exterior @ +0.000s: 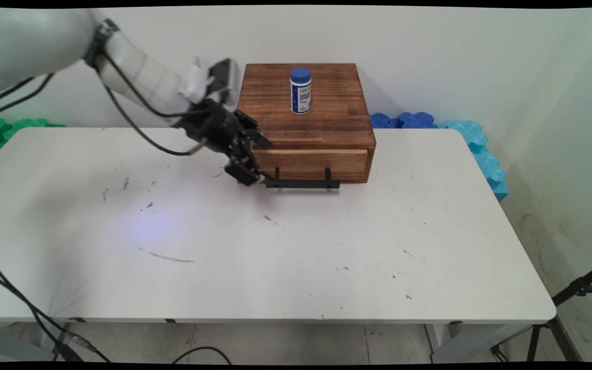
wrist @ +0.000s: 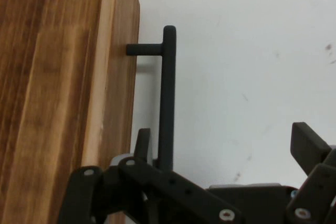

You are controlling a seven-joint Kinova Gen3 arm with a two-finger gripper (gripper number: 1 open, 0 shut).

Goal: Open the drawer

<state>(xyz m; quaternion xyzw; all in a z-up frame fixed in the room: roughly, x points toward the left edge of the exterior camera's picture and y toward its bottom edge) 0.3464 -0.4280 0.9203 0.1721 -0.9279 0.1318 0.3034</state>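
While the arm reached in low from the left, the gripper [exterior: 251, 173] sat at the left end of the black handle [exterior: 302, 183] on the drawer [exterior: 310, 163] of a wooden box [exterior: 303, 123]. The box stood at the back of the white table [exterior: 255, 241], against the wall, drawer front facing the near side. The drawer looked closed, its face flush with the box front.

A small white bottle [exterior: 300, 91] with a blue cap stood upright on the box's top, well apart from the gripper and not touched by it.

The wrist was tipped down and turned toward the box, which, as I judged it, brought the fingers above the handle bar rather than level with it.

Claw, from the hand view: wide apart, not clamped on anything. One finger [wrist: 143, 142] was still above the handle at its left end, not yet down in the gap between the drawer front [wrist: 113, 77] and the handle bar [wrist: 167, 93]; the other finger [wrist: 310, 148] stood far out on the table side. The bar thus ran lower than the two fingers, not yet between them. Whether that finger actually touched the wood, I could not tell.

Blue and green foam blocks [exterior: 404, 121] lay behind the table.
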